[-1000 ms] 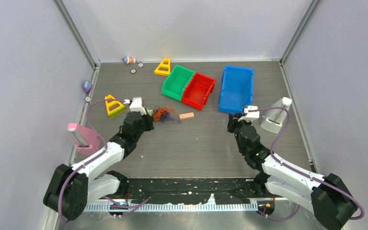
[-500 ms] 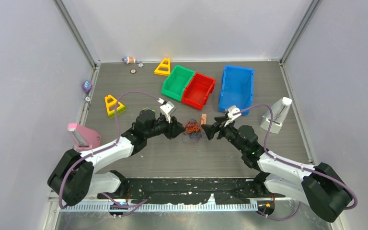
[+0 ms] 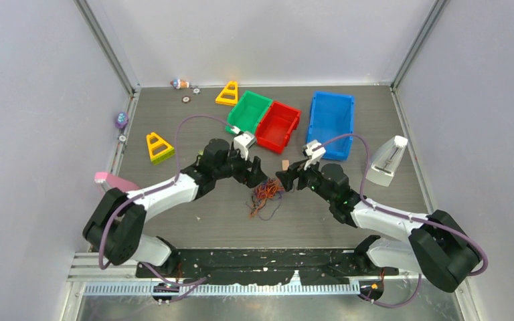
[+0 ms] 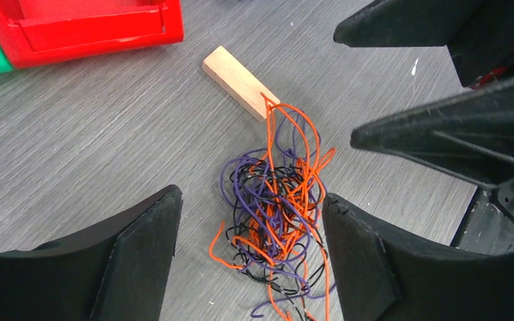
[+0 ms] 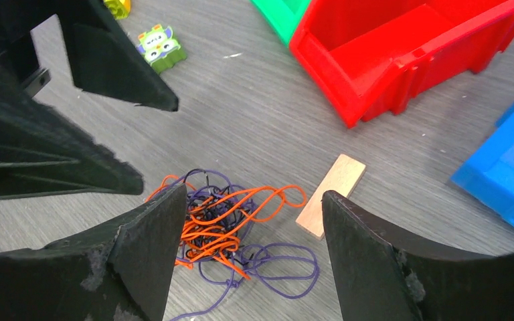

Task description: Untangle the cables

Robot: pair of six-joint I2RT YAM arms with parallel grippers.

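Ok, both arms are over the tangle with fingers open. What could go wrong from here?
The left gripper and right gripper face each other closely across the cables; closing in together, their fingers could collide. An orange strand reaches the wooden block, so pulling may drag it along. The strands are densely interwoven; grabbing the whole clump might tighten it rather than separate it.

Cables [image 3: 265,195] flanked by left pincer [image 3: 258,176], right pincer [image 3: 282,182]; block [image 3: 284,165], red bin [image 3: 278,127] behind; near table [image 3: 241,222] free.
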